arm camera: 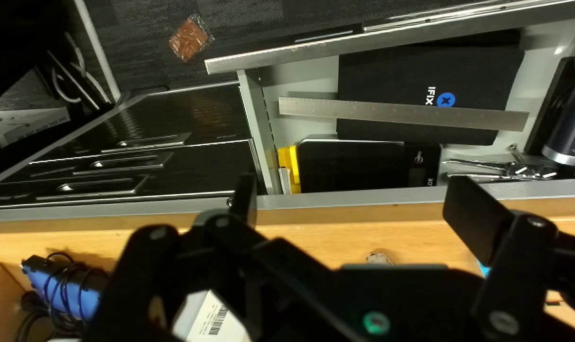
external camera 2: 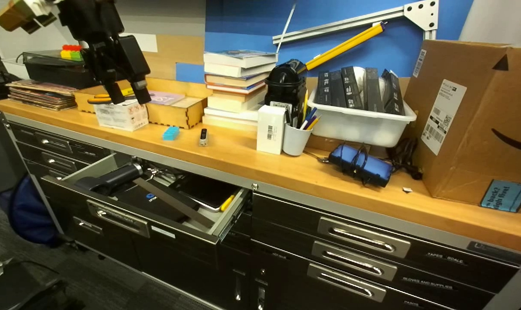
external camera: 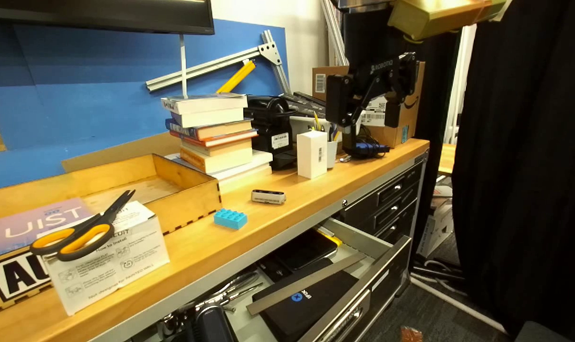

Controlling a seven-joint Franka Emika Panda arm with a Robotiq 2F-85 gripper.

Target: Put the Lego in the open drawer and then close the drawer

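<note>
a: where's the lego [external camera: 230, 218]?
b: in an exterior view, on the table [external camera: 197, 242], above & behind the drawer [external camera: 363, 285], so outside it. drawer's pulled open.
a: what's nr it?
b: small grey block [external camera: 268, 196] just beside the lego, also up behind the drawer. book stack [external camera: 216, 137] & white box [external camera: 312, 154] stand on the table, further back from the drawer. scissors [external camera: 110, 214] lie on a printed carton [external camera: 126, 270], likewise behind the drawer.
a: fingers [external camera: 337, 97]?
b: spread apart, released, pointing down, well above drawer ht.
a: nxt?
b: in an exterior view, pen cup [external camera 2: 296, 141], white bin [external camera 2: 351, 125] & blue case [external camera 2: 357, 165] are all on the table, right of the drawer as seen there. cardboard box [external camera 2: 471, 129] is furthest right of it.
a: lego & fingers there?
b: lego's on the table behind the drawer; fingers hang well above drawer ht, tips apart.
a: wrist view?
b: looks down into the drawer. steel ruler [arm camera: 401, 114] lies across a black ifix case [arm camera: 392, 76] in it; hand tools [arm camera: 520, 171] lie in it too, toward the drawer's table side.
a: lego?
b: only a light-blue sliver peeks past one finger, on the table side of the drawer; rest's hidden.
a: & the fingers?
b: opp. sides, wide gap btwn, table edge & drawer showing thru it.
</note>
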